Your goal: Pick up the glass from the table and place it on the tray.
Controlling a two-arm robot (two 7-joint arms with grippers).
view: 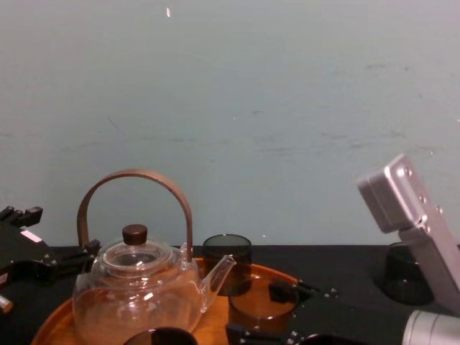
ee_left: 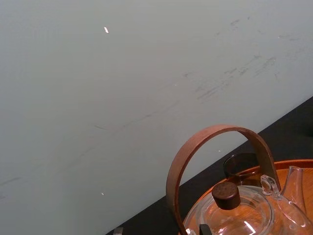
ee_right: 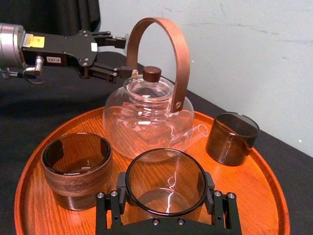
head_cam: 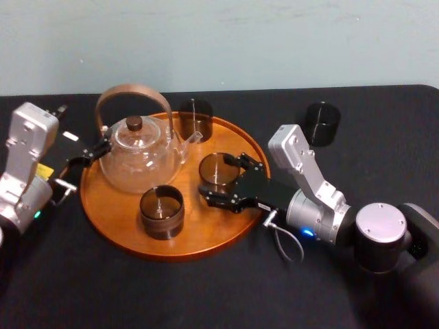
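Observation:
My right gripper (head_cam: 223,178) reaches over the right side of the round orange-brown tray (head_cam: 206,236) and is shut on a clear smoky glass (head_cam: 217,169). In the right wrist view the glass (ee_right: 165,181) stands upright between the two fingers (ee_right: 120,191), at or just above the tray floor (ee_right: 254,196); whether it touches I cannot tell. In the chest view the same glass (view: 262,307) sits low in front of the tray's rim (view: 54,322). My left gripper (head_cam: 98,152) hovers open at the tray's left edge, beside the teapot's handle, holding nothing.
A glass teapot (head_cam: 140,161) with a curved wooden handle fills the tray's left half. A wood-sleeved cup (head_cam: 162,212) stands at the tray's front, a dark glass (head_cam: 195,118) at its back. Another dark glass (head_cam: 321,122) stands on the black table (head_cam: 206,295), back right.

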